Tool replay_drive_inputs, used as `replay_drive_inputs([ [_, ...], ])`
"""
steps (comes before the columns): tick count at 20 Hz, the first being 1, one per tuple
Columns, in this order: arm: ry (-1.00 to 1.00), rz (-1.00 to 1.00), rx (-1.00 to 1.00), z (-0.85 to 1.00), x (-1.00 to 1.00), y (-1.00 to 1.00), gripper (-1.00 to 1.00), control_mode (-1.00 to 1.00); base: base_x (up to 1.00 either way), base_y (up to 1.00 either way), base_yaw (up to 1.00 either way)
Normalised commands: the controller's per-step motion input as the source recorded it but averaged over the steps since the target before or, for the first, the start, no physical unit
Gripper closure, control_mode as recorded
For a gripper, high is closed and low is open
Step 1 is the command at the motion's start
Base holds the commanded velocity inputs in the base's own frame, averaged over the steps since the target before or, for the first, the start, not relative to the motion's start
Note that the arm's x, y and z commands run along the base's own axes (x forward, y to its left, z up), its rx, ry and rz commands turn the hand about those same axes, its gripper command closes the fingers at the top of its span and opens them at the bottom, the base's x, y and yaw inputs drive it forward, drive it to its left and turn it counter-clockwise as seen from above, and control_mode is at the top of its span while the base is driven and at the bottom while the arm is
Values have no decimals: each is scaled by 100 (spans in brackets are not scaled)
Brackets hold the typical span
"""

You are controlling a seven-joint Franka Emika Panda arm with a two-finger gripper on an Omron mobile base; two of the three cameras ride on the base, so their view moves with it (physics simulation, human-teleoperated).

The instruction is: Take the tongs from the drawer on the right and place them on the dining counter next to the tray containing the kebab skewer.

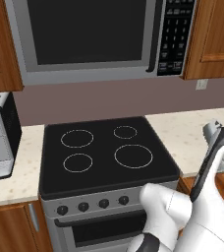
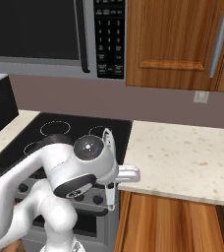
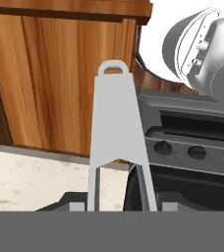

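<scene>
Grey metal tongs (image 3: 117, 128) in gripper (image 3: 118, 206), flat tapered shape, looped end

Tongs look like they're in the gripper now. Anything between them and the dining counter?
The gripper is shut on the tongs, held up in front of the stove. The dining counter and tray aren't in these views, so I can't judge what stands along the route.

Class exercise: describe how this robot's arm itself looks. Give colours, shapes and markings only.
The arm is glossy white, built of rounded, bulbous segments. Dark grey bands mark its joints, and one joint ends in a round grey cap with a small bright centre. Seen from the left, a black stripe runs along one white link.
</scene>
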Motion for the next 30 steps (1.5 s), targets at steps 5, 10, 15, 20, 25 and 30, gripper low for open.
replay_drive_inputs([
  [5, -9, -43, 10, 70, 0, 34, 100, -100, 0, 0, 0],
  [10, 0, -13, 6, 3, 0, 0, 100, -100, 0, 0, 0],
  [15, 0, 0, 0, 0, 0, 0, 100, -100, 0, 0, 0],
  [20, 0, 0, 6, 0, 0, 0, 100, -100, 0, 0, 0],
  [25, 0, -2, 23, 3, 0, 1, 100, -100, 0, 0, 0],
  [30, 1, -5, 30, 15, 0, -7, 100, -100, 0, 0, 0],
])
